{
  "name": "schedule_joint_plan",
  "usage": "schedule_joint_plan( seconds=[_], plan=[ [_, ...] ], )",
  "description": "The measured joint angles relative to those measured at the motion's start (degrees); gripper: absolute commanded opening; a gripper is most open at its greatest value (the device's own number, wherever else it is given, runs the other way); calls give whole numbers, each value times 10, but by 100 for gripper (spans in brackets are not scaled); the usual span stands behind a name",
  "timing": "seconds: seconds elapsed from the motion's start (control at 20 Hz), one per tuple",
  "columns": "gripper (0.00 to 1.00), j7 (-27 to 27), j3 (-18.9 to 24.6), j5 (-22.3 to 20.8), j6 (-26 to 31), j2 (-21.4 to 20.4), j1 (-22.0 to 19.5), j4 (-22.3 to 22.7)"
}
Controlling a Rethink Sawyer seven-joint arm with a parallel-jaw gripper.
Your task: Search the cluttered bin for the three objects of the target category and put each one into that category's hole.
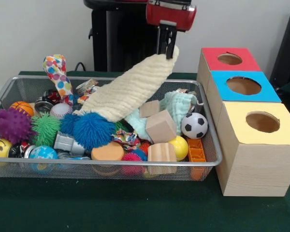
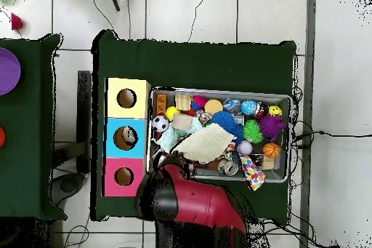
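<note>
My gripper (image 1: 167, 48) hangs above the back right of the wire mesh bin (image 1: 111, 164) and is shut on one end of a cream ribbed cloth (image 1: 130, 89). The cloth slopes down to the left, and its lower end rests on the toys in the bin. In the overhead view the cloth (image 2: 205, 143) lies across the middle of the bin (image 2: 218, 91), and my red arm (image 2: 196, 201) covers the gripper. A mint cloth (image 1: 181, 104) lies in the bin under the gripper. A polka-dot cloth (image 1: 58, 72) stands at the back left.
Three wooden boxes with holes stand right of the bin: red top (image 1: 229, 59), blue top (image 1: 244, 86), yellow top (image 1: 262, 122). The bin holds spiky balls (image 1: 93, 129), wooden blocks (image 1: 160, 126), a soccer ball (image 1: 194, 125) and an orange brick (image 1: 196, 151).
</note>
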Motion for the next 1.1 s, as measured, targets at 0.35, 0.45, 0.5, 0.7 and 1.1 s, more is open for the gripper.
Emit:
schedule_joint_plan(
  seconds=[0.35,0.45,0.5,0.7,1.1],
  plan=[
    [0,0,-29,18,38,-35,35,0],
    [0,0,-29,18,38,-37,34,0],
    [100,0,-29,18,38,-38,28,0],
    [100,0,-27,18,38,-38,18,1],
    [100,0,-24,17,38,-38,-19,2]
  ],
)
